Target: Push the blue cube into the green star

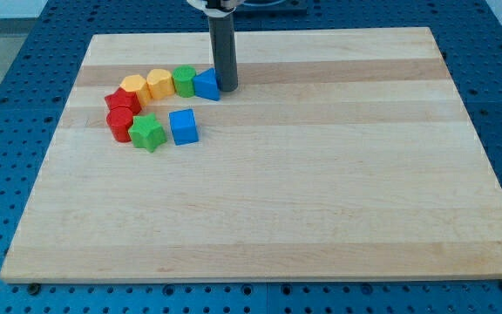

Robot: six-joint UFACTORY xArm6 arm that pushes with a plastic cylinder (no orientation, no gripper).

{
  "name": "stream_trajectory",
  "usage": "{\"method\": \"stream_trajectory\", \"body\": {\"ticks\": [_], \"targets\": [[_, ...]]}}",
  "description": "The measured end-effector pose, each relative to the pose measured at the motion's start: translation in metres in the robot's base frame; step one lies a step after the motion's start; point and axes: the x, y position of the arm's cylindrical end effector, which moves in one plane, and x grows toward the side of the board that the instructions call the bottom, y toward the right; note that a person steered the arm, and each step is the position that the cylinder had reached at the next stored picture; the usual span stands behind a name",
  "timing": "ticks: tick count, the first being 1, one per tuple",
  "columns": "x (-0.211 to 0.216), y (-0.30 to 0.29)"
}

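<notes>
The blue cube [183, 126] lies on the wooden board, just to the right of the green star [147, 133], close to it or touching; I cannot tell which. My tip [226, 87] stands above and to the right of the cube, right beside a blue triangular block [206, 85], at its right side. The rod rises from there to the view's top.
An arc of blocks curves at the upper left: two red blocks [121, 101] [120, 123], a yellow-orange block [133, 86], a yellow block [159, 83], a green block [184, 80], then the blue triangular one. The board [303, 201] lies on a blue perforated table [7, 52].
</notes>
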Motion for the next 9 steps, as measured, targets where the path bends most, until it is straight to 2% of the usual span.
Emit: {"method": "stream_trajectory", "body": {"ticks": [1,2,6,8,9], "targets": [[0.000,0.025],[-0.017,0.086],[-0.113,0.272],[-0.115,0.272],[-0.083,0.281]]}}
